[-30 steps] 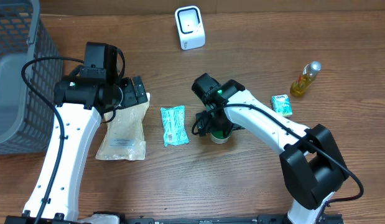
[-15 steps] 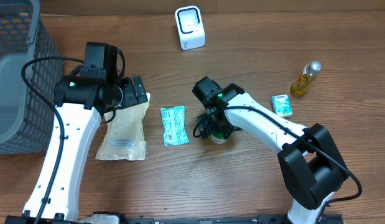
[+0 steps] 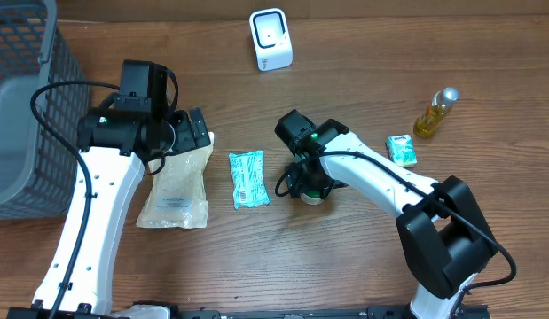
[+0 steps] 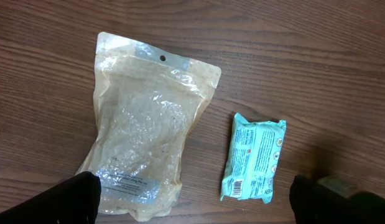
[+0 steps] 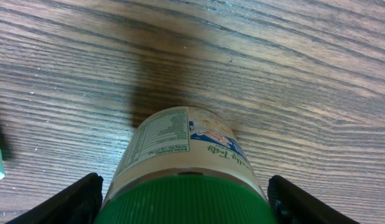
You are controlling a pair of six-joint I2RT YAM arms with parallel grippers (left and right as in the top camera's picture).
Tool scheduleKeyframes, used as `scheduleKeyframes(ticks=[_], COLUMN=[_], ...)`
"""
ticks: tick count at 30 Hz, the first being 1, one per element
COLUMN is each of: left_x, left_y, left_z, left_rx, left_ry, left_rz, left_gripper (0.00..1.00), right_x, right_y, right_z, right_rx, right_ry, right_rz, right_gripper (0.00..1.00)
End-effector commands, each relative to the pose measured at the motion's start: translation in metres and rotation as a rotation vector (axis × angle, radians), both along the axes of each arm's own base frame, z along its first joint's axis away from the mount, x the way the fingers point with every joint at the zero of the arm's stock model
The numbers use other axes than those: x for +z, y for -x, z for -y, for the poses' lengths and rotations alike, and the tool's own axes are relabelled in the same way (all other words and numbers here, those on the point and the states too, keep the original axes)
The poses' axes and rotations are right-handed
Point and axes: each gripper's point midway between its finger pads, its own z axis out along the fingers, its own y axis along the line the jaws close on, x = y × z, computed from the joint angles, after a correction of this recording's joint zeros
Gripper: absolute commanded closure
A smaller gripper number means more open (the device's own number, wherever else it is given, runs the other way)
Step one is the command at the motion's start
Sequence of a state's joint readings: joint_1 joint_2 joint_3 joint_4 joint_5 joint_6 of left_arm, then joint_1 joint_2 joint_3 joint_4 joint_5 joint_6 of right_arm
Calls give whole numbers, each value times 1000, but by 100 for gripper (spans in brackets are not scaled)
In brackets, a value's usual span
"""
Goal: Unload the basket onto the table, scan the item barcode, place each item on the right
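Observation:
A jar with a green lid (image 5: 183, 202) and a pale printed label (image 5: 170, 134) stands on the wood table. My right gripper (image 5: 185, 198) is down over it, one finger on each side of the lid with thin gaps, so it is open. From overhead the right gripper (image 3: 310, 180) covers most of the jar (image 3: 315, 198). The white scanner (image 3: 270, 39) stands at the back centre. My left gripper (image 4: 192, 200) hangs open above a clear pouch (image 4: 142, 124) and a teal packet (image 4: 253, 158), holding nothing. The overhead view shows the left gripper (image 3: 191, 133) at the pouch's far end.
A grey mesh basket (image 3: 26, 106) fills the far left. A small teal box (image 3: 401, 149) and a yellow oil bottle (image 3: 435, 112) sit to the right. The teal packet (image 3: 248, 178) lies between the pouch (image 3: 175, 190) and the jar.
My right gripper's jaws have narrowed around the jar's lid and it has settled slightly lower. The left arm has not moved.

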State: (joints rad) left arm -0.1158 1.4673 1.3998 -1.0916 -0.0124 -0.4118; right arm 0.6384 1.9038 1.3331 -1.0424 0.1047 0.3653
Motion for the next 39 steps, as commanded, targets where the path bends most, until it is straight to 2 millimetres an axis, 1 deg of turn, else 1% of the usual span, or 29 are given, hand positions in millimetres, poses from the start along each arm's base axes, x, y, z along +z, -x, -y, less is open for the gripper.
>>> scheduleKeyframes(ticks=[1,7,9,15,18,22,25,29,32,36,39], left_x=[3,3,3,3,3,3,3,3,3,3,3], left_y=[-2,-2,-2,-2,-2,-2,-2,-2,-2,-2,-2], left_z=[-2,-2,-2,-2,-2,-2,-2,-2,-2,-2,-2], left_rx=[-1,-1,-1,-1,-1,-1,-1,-1,-1,-1,-1], left_ry=[-8,-8,-8,-8,-8,-8,-8,-8,-8,-8,-8], left_rz=[10,10,10,10,10,10,10,10,10,10,10], left_gripper=[0,0,0,0,0,0,1,0,0,0,1], right_x=[3,2,3,3,6,22,40,63,73,73,73], right_y=[-1,2,1,0,-2,-4,-8,-16,-25,-35,-39], right_z=[2,3,2,2,-2,-14,-17,-23,-17,-1,7], right_rx=[-1,-1,-4,-5,-8,-6,-8,-44,-76,-136,-178], right_ry=[4,11,6,2,-10,-62,-70,-124,-140,-153,-194], right_rz=[11,1,7,6,13,-3,1,-2,6,-3,-26], right_gripper=[18,20,25,34,41,42,45,46,45,45,45])
